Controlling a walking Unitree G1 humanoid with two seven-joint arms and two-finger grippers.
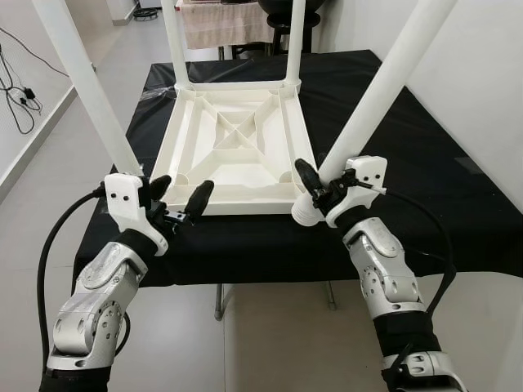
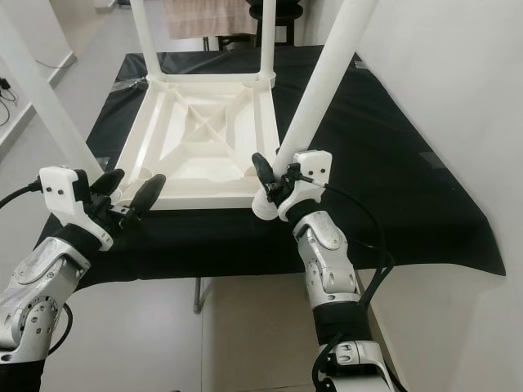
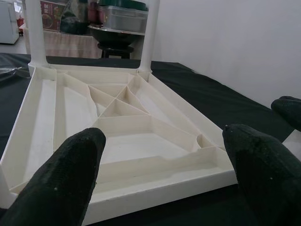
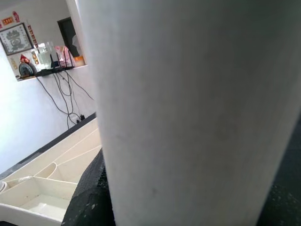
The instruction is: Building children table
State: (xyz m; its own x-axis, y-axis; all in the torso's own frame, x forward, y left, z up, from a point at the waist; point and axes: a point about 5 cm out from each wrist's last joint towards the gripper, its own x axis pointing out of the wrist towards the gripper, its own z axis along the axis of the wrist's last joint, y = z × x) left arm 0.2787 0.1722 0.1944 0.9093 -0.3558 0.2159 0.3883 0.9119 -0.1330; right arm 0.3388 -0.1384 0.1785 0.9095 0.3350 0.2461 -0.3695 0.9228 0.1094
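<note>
Right tool (image 1: 320,189) pinched the white plastic leg (image 1: 384,86) to seat it in the inverted white tabletop (image 1: 237,147); left tool (image 1: 178,196) hovered spread.

The upturned tabletop (image 1: 237,147) looked like moulded cream plastic, ribbed, with a soft sheen. Its legs (image 1: 384,82) were smooth white plastic tubes, faintly scuffed up close. A matt black cloth (image 1: 425,163) covered the work table, slightly wrinkled. The right gripper (image 1: 320,184) and left gripper (image 1: 177,196) had fingers (image 3: 66,183) in grainy matt black rubber on glossy white housings; the arms were brushed silver metal. The floor (image 1: 270,343) was pale and lightly glossy
</note>
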